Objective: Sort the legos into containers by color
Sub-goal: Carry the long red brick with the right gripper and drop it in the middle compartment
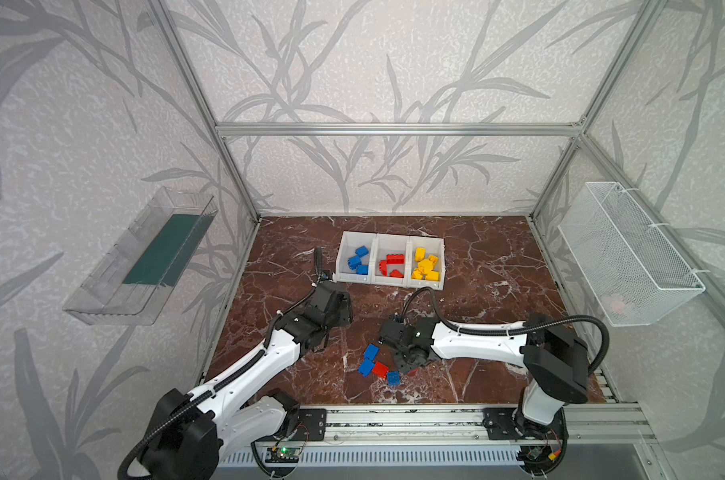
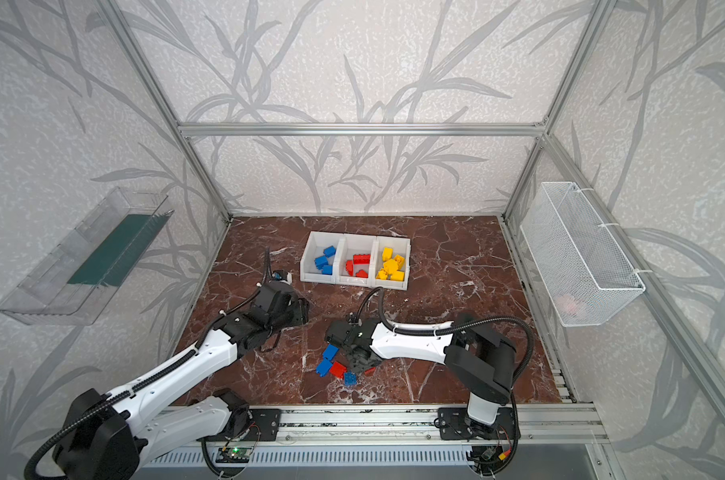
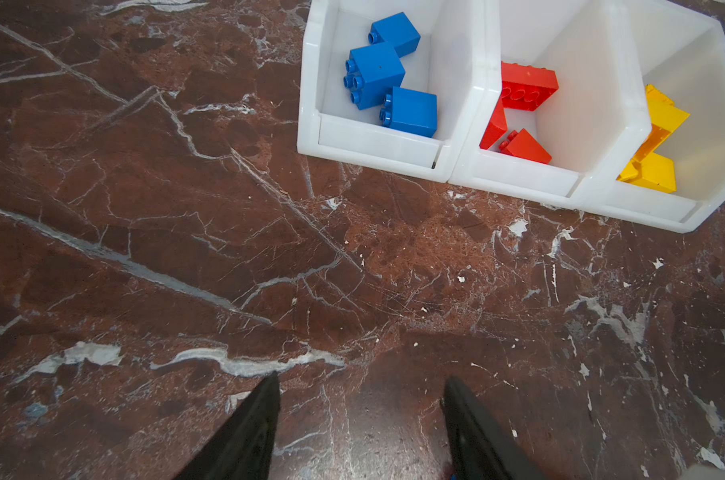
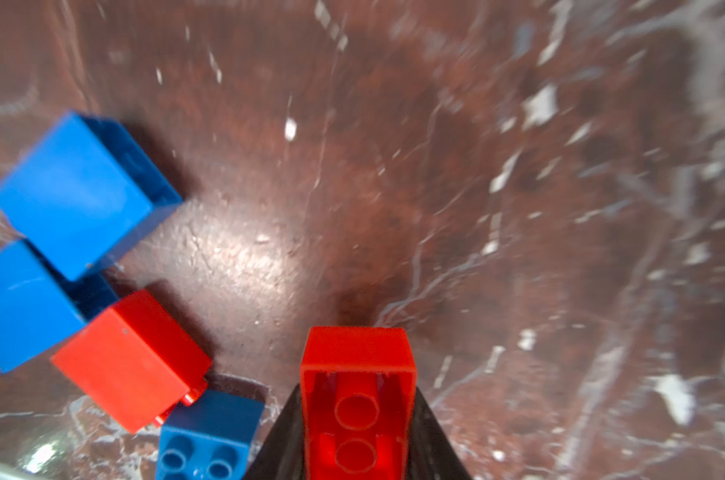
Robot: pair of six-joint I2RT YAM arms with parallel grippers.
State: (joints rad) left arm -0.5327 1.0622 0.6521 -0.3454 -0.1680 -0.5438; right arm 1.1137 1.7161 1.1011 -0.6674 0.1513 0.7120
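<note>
The containers (image 1: 376, 246) (image 2: 344, 248) (image 3: 377, 145) are three joined white bins at the back of the table, with blue legos (image 1: 355, 261) in the left bin, red ones (image 1: 394, 259) in the middle and yellow ones (image 1: 425, 266) in the right. Near the front lie three loose blue legos (image 1: 371, 351) (image 4: 78, 191) and a red one (image 1: 380, 369) (image 4: 132, 357). Just right of them, my right gripper (image 1: 410, 365) (image 4: 357, 388) is shut on another red lego (image 4: 356, 353), hollow underside facing the camera. My left gripper (image 1: 344, 309) (image 3: 361, 377) stands open and empty, in front of the blue bin.
A clear plastic tray (image 1: 144, 257) hangs on the left wall and a white wire basket (image 1: 630, 253) on the right wall. An aluminium rail (image 1: 394, 424) carrying both arm bases runs along the table's front edge. The table top (image 1: 497, 270) is dark red marble.
</note>
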